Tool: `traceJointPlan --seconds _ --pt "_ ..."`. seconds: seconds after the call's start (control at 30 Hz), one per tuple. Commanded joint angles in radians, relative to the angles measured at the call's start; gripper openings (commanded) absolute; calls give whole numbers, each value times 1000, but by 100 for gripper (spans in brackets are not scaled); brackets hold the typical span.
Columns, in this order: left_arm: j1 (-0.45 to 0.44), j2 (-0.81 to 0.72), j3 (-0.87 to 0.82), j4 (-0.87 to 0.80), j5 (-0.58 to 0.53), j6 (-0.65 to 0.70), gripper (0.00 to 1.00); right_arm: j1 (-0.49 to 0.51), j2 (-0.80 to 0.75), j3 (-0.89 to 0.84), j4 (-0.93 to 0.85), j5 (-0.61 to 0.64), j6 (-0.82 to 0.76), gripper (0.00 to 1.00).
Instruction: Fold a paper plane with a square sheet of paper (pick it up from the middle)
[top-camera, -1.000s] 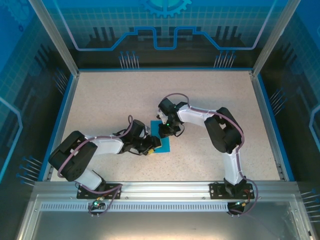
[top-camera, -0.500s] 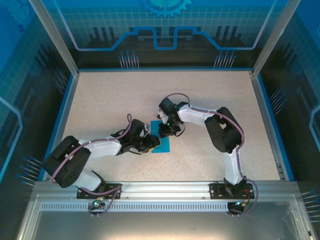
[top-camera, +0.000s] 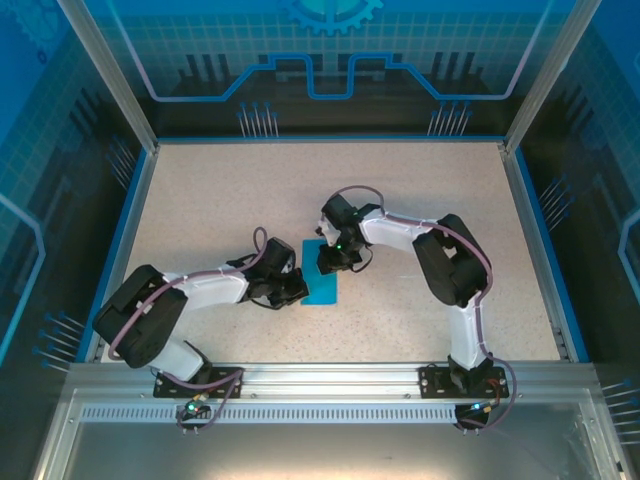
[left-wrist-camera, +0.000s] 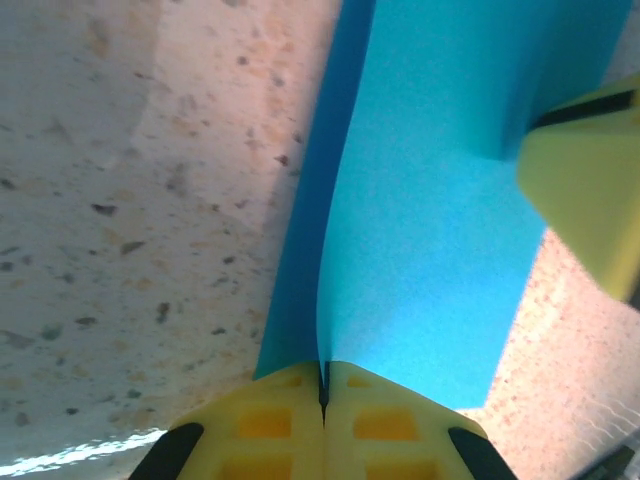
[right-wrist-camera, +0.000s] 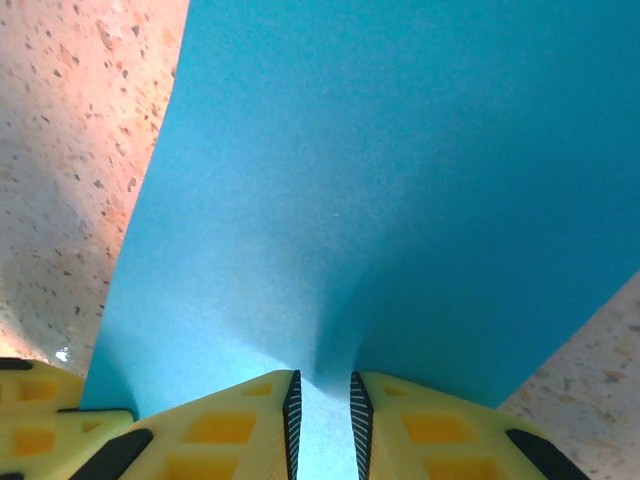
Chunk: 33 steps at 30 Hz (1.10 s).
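The teal square sheet of paper (top-camera: 324, 286) lies on the speckled table between the two arms. My left gripper (top-camera: 299, 291) is at the sheet's left edge. In the left wrist view its yellow fingers (left-wrist-camera: 270, 425) are shut on the raised edge of the sheet (left-wrist-camera: 430, 200). My right gripper (top-camera: 334, 263) bears on the sheet's far part. Seen from the right wrist, its jaws (right-wrist-camera: 320, 405) stand narrowly apart with the sheet (right-wrist-camera: 330, 200) beneath them.
The speckled table (top-camera: 200, 200) is ringed by a blue rim and clear walls. The right gripper's yellow finger (left-wrist-camera: 590, 190) shows at the right of the left wrist view. The left gripper's finger (right-wrist-camera: 40, 430) shows at the lower left of the right wrist view.
The left gripper has closed onto the sheet's left edge, and the left arm's elbow has shifted. The right arm and its grip have stayed the same.
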Motion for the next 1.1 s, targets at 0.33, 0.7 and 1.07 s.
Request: traceJointPlan --seconds 0.33,0.7,1.07 --pt "-4 -6 69 -137 -46 69 5 -45 22 45 50 -16 24 21" --pt "-5 -28 39 49 99 14 30 -63 41 23 36 2 34 20" --pt "-3 42 61 170 158 -23 36 -76 50 2 59 -60 58 20"
